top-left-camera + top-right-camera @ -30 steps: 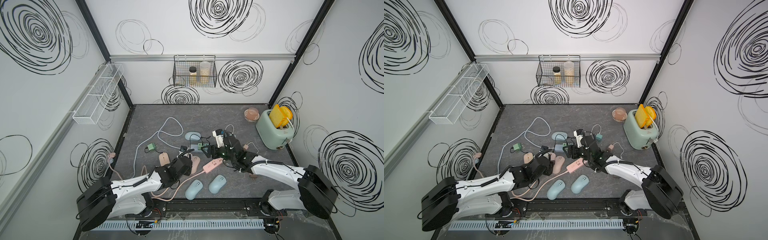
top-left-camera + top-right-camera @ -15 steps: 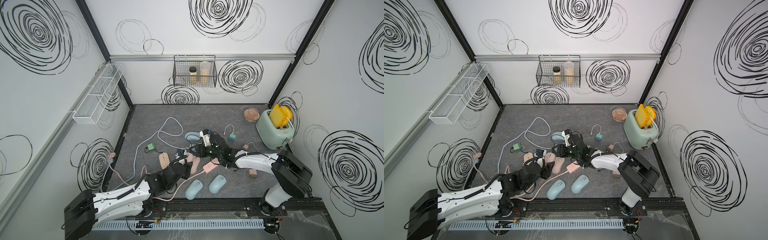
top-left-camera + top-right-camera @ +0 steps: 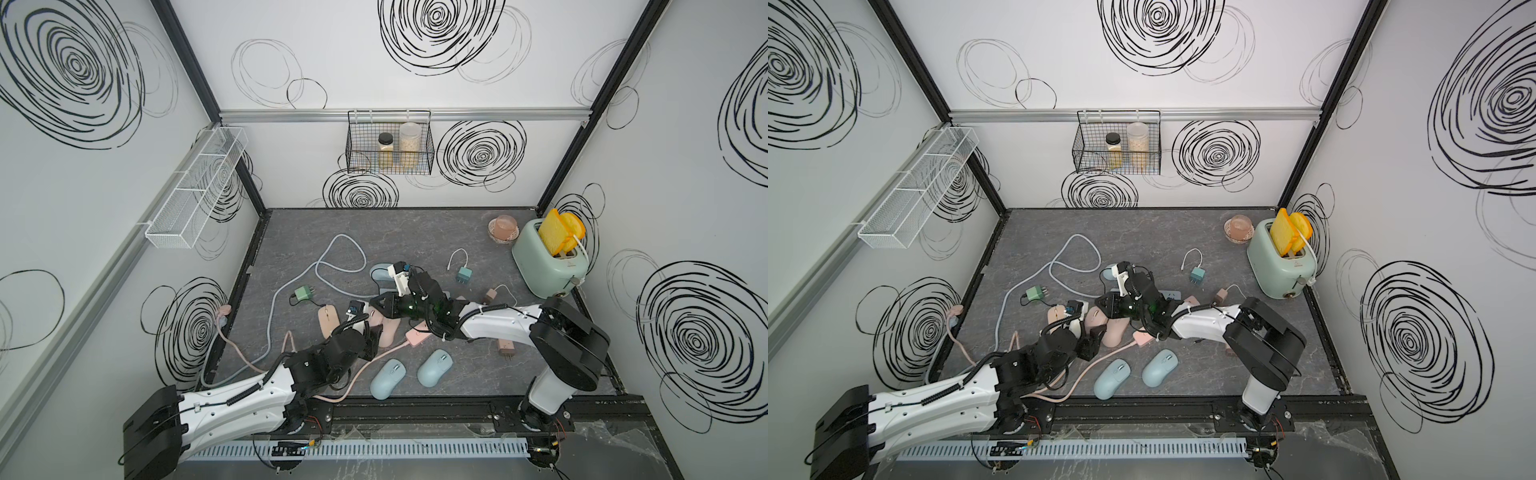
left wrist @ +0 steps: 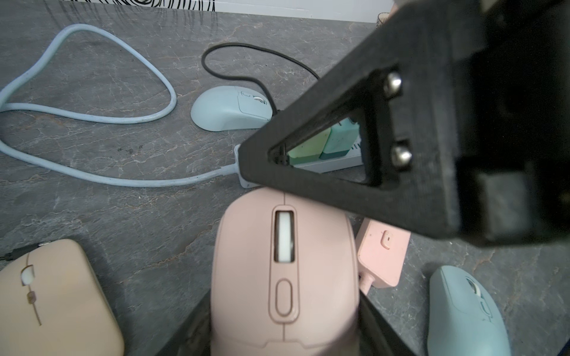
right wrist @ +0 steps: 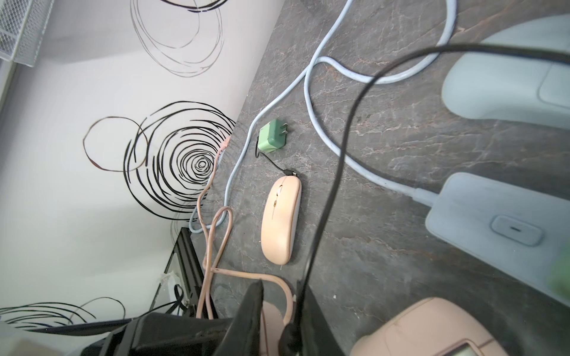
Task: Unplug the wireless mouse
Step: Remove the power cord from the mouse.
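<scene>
Just below centre in a top view, our left gripper (image 4: 285,300) clamps the pink mouse (image 3: 389,336) between its fingers; our right gripper (image 5: 279,286) is closing around the black cable (image 5: 336,185) at the mouse's front.

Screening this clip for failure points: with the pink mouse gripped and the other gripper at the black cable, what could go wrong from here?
1. The right gripper brackets the thin black cable itself; a pull could slip along it or strain it.
2. If the left gripper loses the pink mouse, the pull could drag it into the pink power strip beside it.
</scene>
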Robot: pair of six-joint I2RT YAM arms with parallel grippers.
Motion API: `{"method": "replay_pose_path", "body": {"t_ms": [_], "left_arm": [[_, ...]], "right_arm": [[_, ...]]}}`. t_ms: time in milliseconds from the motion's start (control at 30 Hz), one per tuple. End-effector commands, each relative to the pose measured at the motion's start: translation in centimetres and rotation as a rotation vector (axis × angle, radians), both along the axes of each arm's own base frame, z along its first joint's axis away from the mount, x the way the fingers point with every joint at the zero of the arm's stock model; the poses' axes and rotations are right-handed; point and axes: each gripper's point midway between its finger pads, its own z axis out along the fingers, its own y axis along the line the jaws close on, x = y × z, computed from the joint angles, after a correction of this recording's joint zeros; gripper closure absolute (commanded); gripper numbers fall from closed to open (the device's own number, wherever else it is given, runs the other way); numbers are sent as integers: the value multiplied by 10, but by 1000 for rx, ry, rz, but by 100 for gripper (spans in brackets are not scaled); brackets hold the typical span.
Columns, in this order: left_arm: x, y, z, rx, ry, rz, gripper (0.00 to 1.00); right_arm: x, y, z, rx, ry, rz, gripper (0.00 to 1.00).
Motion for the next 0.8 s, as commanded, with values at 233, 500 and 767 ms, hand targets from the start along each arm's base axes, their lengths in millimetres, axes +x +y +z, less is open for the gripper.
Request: {"method": "replay_pose_path", "body": {"t_ms": [233,500,767], "left_arm": [[5,1,23,-99,-57,40,100],[3,6,16,-94,-19,69,100],[3,11,-7,6,92,125,100]], "right_arm": [[8,9,10,45,16,-44,100],[50,-9,18,67,30,-118,100],[89,-14,32,106,56,-117,100]]}}
